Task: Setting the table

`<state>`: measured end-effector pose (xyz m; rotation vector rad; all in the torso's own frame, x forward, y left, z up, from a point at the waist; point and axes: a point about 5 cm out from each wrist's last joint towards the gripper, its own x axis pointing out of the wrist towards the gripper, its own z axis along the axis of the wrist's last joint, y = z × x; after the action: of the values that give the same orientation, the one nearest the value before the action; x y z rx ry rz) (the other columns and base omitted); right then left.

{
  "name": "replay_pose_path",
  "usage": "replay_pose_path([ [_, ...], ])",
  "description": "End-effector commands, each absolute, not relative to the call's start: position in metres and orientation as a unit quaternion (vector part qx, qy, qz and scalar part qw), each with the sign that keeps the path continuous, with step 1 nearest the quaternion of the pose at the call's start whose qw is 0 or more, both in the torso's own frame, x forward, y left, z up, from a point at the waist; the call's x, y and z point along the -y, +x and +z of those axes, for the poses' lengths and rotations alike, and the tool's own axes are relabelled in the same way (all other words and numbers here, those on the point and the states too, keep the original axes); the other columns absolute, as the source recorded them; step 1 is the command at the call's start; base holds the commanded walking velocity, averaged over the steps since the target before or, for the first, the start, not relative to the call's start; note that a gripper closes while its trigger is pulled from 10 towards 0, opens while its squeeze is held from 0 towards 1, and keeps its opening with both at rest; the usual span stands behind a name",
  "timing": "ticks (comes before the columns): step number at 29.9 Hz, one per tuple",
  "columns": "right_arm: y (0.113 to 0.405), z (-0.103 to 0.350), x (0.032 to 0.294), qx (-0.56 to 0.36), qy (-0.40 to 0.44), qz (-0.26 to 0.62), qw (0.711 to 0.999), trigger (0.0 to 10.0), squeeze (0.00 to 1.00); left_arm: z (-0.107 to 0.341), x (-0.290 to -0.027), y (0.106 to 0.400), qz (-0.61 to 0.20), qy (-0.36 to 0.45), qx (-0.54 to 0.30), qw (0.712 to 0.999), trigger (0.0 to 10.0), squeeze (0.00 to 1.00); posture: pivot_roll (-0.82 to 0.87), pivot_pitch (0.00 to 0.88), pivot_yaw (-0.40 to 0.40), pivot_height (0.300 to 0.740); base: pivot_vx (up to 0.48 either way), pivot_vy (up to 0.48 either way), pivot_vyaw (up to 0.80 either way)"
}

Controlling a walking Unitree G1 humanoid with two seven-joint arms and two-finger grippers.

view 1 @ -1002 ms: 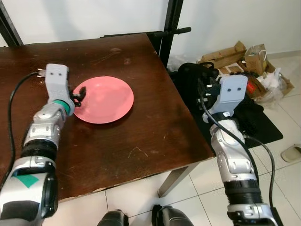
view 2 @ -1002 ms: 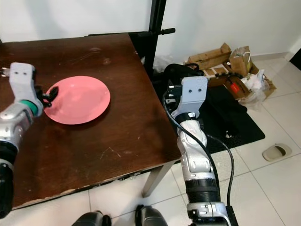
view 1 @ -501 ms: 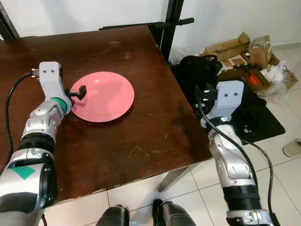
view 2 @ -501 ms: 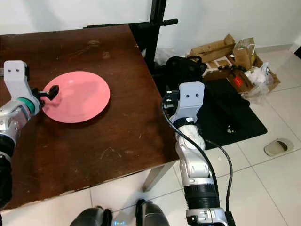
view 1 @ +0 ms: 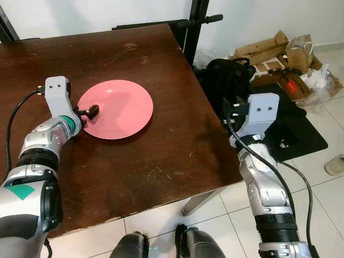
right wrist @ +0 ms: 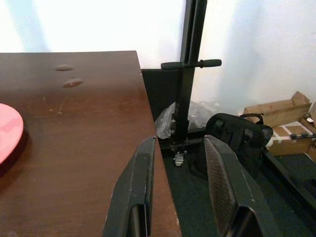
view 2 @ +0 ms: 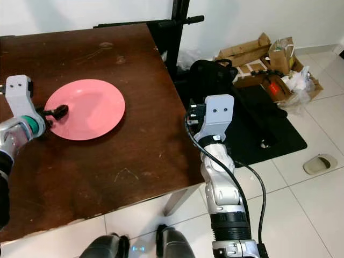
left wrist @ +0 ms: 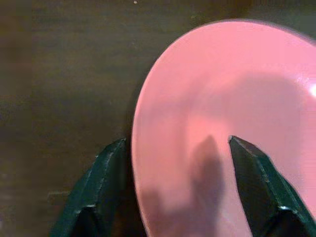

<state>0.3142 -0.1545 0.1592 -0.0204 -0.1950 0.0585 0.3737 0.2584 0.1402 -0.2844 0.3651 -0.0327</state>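
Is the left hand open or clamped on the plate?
Open. The left hand's fingers straddle the round pink plate's rim, with gaps showing on both sides.

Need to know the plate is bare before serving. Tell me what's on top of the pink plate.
The pink plate carries no food or cutlery. The left gripper straddles its near-left rim, one finger above the plate's face. The table beneath the plate is hidden.

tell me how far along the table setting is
Early. Done: one pink plate lies flat on the dark wooden table. In hand: the left gripper has its open fingers straddling the plate's rim, one over the plate, one outside it. The right gripper is open, raised beside the table's edge. Left: no cutlery, glass or other place items on the table.
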Motion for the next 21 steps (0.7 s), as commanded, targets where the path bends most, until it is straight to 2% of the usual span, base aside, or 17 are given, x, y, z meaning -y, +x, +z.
replay_pose_path([
  [1, 0.3142, 0.1581, 0.1588, 0.09, -0.007, 0.021, 0.996, 10.0, 0.0, 0.1202, -0.252, 0.3668, -0.022, -0.174, -0.221, 0.959, 0.0, 0.0, 0.05, 0.105, 0.02, 0.74, 0.0, 0.0, 0.0],
  [21, 0.3196, 0.1618, 0.1605, 0.094, -0.01, 0.019, 0.995, 10.0, 0.0, 0.1241, -0.2457, 0.369, -0.045, -0.237, -0.197, 0.95, 0.0, 0.0, 0.05, 0.069, 0.015, 0.74, 0.0, 0.0, 0.0],
])
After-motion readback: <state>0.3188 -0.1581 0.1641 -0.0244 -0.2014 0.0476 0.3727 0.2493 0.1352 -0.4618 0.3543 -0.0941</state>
